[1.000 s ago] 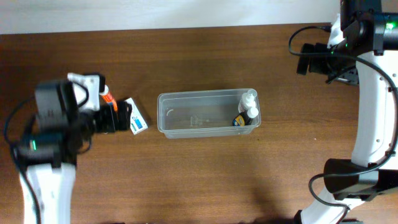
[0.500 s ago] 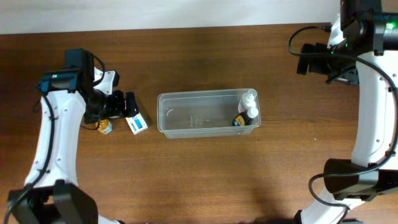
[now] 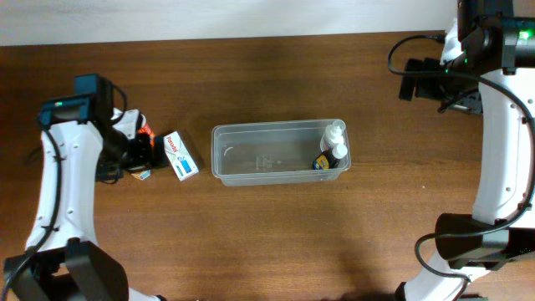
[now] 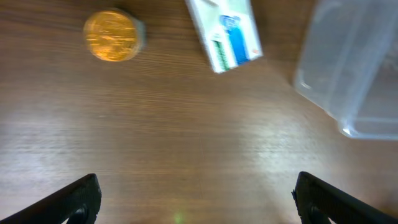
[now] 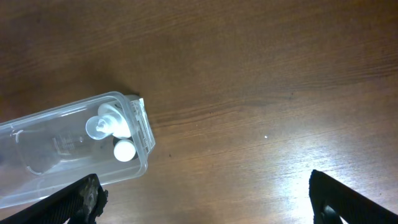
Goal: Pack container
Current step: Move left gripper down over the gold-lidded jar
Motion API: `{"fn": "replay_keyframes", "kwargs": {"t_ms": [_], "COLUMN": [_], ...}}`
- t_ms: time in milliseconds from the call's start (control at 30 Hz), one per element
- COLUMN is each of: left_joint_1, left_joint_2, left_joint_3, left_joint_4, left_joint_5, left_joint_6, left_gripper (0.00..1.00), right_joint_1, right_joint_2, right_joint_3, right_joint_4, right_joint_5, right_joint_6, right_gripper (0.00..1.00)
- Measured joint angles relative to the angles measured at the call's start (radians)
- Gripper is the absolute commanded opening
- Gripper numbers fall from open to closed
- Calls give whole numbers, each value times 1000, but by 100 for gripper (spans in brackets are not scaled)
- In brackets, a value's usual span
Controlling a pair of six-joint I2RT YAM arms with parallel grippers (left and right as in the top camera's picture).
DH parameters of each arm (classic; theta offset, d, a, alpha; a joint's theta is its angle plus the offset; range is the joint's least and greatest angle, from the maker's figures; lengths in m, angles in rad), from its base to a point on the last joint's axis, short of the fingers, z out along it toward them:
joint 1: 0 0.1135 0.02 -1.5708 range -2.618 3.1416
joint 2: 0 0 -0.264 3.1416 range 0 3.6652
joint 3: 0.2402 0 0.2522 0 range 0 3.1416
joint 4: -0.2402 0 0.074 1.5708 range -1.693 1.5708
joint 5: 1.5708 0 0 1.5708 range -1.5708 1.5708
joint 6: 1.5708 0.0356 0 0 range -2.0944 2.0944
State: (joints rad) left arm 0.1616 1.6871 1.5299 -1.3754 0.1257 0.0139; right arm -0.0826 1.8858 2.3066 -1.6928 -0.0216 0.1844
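Observation:
The clear plastic container [image 3: 251, 155] lies at the table's middle, with two white-capped bottles [image 3: 335, 134] [image 3: 338, 154] standing at its right end. A white and blue box [image 3: 180, 156] lies just left of it. A small bottle with a gold-orange cap [image 3: 140, 173] stands left of the box. My left gripper [image 3: 149, 155] hovers over them, open and empty. In the left wrist view [image 4: 196, 208] I see the cap [image 4: 112, 43], the box [image 4: 225, 34] and a container corner [image 4: 354, 74]. My right gripper [image 3: 418, 79] is open and empty at the far right [image 5: 208, 205].
An orange-tipped item [image 3: 145, 130] shows beside the left arm. The right wrist view shows the container's end [image 5: 62, 155] with the bottles [image 5: 102, 124] and bare wood to the right. The table's far edge runs along the top of the overhead view.
The left arm has swung and its gripper lowered, staying by the box and small bottle. The box, the container and the right arm have not moved.

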Motion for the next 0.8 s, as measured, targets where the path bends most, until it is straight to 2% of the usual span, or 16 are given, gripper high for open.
{"fn": "replay_keyframes", "kwargs": {"t_ms": [200, 633, 800], "left_joint_1": [60, 65, 65], "left_joint_2": [0, 23, 99], "left_joint_3": [0, 0, 0], "left_joint_4": [45, 125, 146], "left_joint_5": [-40, -73, -74], "left_joint_6": [0, 33, 47], "left_gripper": [99, 99, 95], "right_joint_1": [0, 0, 0], "right_joint_2": [0, 0, 0], "right_joint_3": [0, 0, 0], "right_joint_4": [0, 0, 0], "right_joint_5": [0, 0, 0], "right_joint_6": [0, 0, 0], "right_gripper": [98, 98, 98]}}
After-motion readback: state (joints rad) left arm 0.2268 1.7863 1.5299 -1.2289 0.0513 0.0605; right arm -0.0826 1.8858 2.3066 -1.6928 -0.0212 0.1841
